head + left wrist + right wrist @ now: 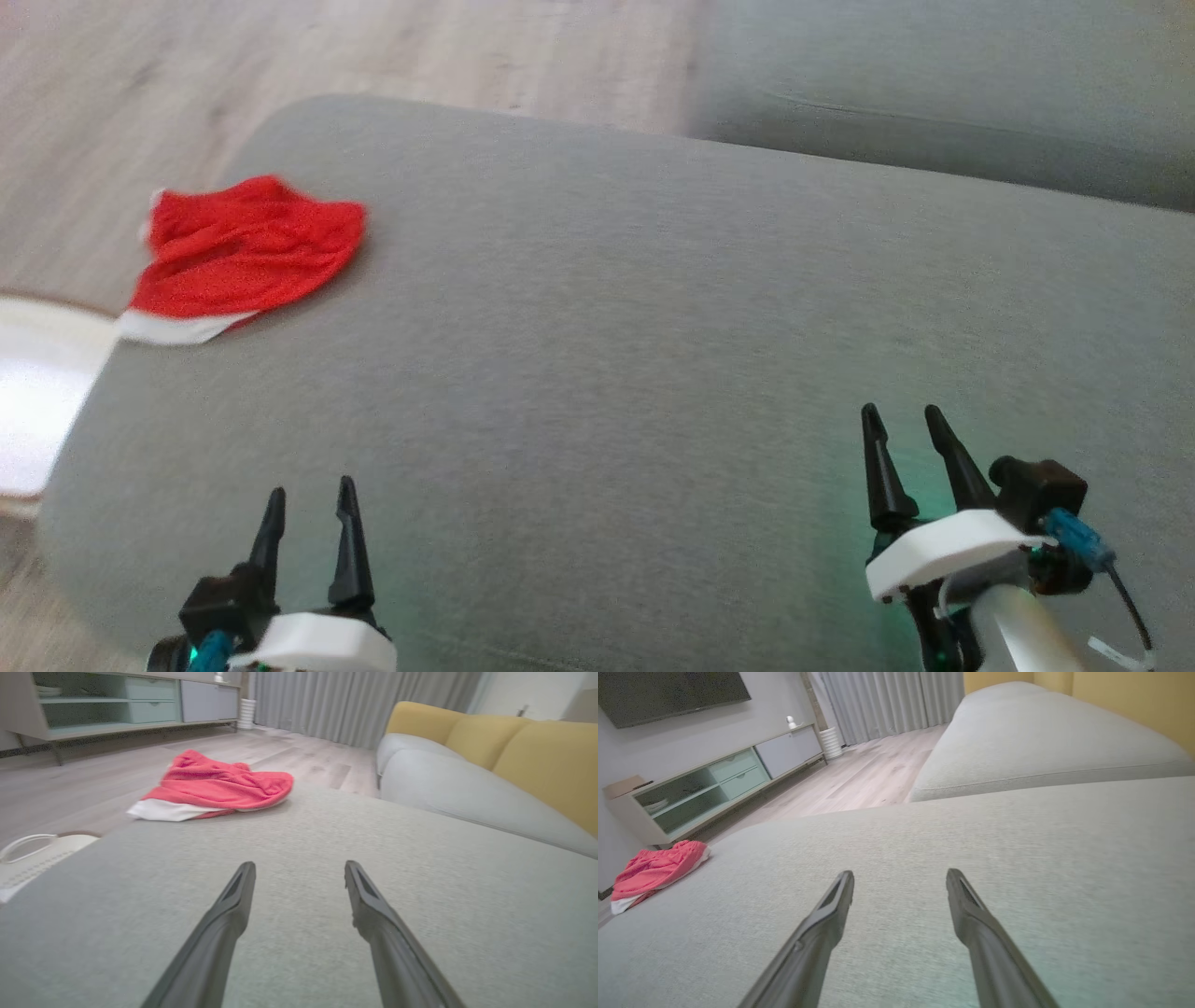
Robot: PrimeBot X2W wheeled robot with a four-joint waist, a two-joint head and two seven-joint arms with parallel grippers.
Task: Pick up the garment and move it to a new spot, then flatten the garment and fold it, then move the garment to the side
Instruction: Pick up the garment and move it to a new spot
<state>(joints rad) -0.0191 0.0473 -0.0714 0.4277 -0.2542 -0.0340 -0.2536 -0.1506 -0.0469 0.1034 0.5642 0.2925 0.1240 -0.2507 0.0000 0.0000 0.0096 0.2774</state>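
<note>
Red with a white band, the garment (245, 250) is lying crumpled near the far corner of the grey cushion (607, 336), well ahead of the left gripper (312, 486) and a little to its left, and far off to the left of the right gripper (901, 409). Both grippers are sitting over that cushion with fingers spread wide, pinching nothing.
</note>
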